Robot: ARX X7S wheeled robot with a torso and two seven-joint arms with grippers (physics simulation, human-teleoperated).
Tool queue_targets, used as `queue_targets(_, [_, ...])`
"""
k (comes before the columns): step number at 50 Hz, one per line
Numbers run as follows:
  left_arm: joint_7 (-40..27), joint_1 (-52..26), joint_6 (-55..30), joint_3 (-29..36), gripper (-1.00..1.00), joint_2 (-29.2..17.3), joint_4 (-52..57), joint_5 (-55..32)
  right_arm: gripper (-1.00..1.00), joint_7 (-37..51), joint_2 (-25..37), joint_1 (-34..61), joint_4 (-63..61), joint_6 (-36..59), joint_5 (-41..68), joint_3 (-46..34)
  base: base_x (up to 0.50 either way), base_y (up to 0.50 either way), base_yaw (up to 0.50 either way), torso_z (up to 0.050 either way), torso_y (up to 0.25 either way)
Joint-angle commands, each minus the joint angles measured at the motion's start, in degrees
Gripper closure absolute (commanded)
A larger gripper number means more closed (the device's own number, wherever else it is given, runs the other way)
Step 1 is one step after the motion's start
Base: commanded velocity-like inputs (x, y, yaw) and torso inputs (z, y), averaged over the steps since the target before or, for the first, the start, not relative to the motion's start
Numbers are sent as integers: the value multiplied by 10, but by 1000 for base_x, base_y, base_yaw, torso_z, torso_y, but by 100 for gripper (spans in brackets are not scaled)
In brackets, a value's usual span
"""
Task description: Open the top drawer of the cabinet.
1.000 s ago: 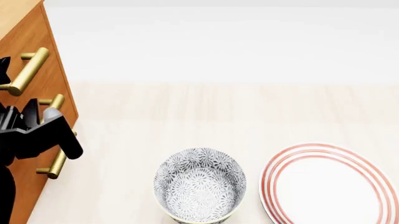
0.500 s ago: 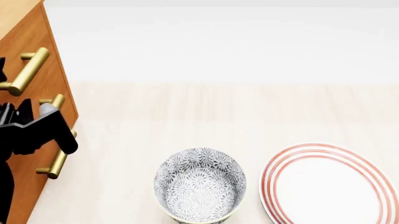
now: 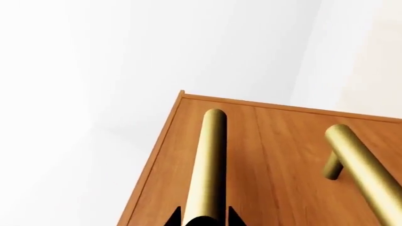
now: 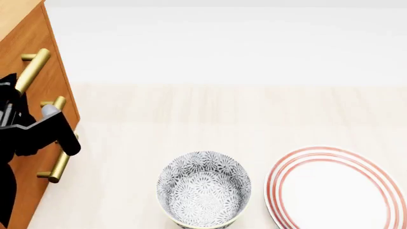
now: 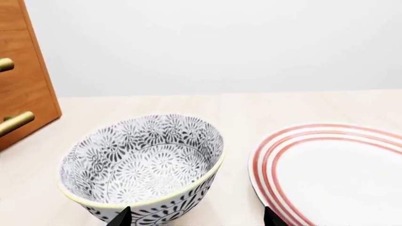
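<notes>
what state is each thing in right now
top drawer: shut, flush with the cabinet front
top handle: between the left end effector fingertips, grip not confirmed
two lower drawers: shut
patterned bowl: upright, empty
red-rimmed plate: flat, empty, apart from the bowl
right end effector: open, holding nothing, in front of bowl and plate
</notes>
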Motion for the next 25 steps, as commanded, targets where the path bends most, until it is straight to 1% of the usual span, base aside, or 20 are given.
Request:
queue_targets(1, [21, -2, 4, -3, 100, 21, 10, 20, -100, -13, -9, 1, 2, 0, -7, 9, 0, 0, -3, 0, 0])
queue_targets(25, [35, -17, 10, 28, 100, 70, 25, 32, -100, -15, -6, 0, 4, -4, -3, 0, 6, 0, -5, 0, 0])
